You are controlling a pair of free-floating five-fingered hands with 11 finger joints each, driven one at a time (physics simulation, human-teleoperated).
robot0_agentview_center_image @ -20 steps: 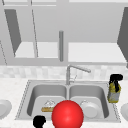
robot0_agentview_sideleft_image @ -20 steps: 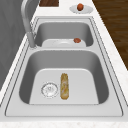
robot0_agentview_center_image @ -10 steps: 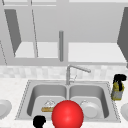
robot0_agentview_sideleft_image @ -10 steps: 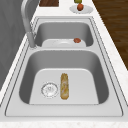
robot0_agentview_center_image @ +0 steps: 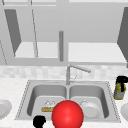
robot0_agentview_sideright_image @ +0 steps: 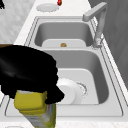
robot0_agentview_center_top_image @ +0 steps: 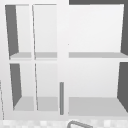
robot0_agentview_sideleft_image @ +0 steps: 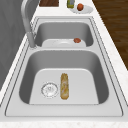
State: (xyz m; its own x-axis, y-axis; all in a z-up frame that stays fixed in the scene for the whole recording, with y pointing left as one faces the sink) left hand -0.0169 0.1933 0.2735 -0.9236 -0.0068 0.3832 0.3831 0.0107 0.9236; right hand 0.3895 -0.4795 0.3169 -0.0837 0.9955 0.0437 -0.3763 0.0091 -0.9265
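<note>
- Right hand [robot0_agentview_center_image: 121, 79] held the yellow bottle [robot0_agentview_center_image: 119, 91] in the air above the counter, right of the sink [robot0_agentview_center_image: 110, 87]; in the right side view the hand [robot0_agentview_sideright_image: 27, 71] was clamped round the bottle's [robot0_agentview_sideright_image: 35, 107] neck, fingers curled over it, thumb tip poking out toward the white plate [robot0_agentview_sideright_image: 68, 91].
- Left hand [robot0_agentview_center_image: 39, 121] hung at the sink's front edge, just left of the red ball [robot0_agentview_center_image: 67, 114]; prob. curled, but too small a blob to tell its fingers.
- Bottle: 1, upright, held above the counter beside the right basin; also seen at the far end in the left side view [robot0_agentview_sideleft_image: 71, 3].
- Red ball: 1, big, in front of the sink's middle, covering part of both basins.
- Basins: 2. Left one held 1 long brown bread-like item [robot0_agentview_sideleft_image: 64, 86] lying next to the drain [robot0_agentview_sideleft_image: 49, 89], not touching it.
- Right basin: 1 white plate, w/ 1 small reddish item [robot0_agentview_sideleft_image: 77, 40] near it.
- Faucet [robot0_agentview_center_image: 75, 71]: 1, spout swung toward the right basin.
- Counter plates: 1 at far left [robot0_agentview_center_image: 3, 108], 1 at far right [robot0_agentview_sideleft_image: 82, 9] w/ a reddish fruit [robot0_agentview_sideleft_image: 80, 6] on it.
- Wall cabinet [robot0_agentview_center_top_image: 62, 57] above: open shelves.
</note>
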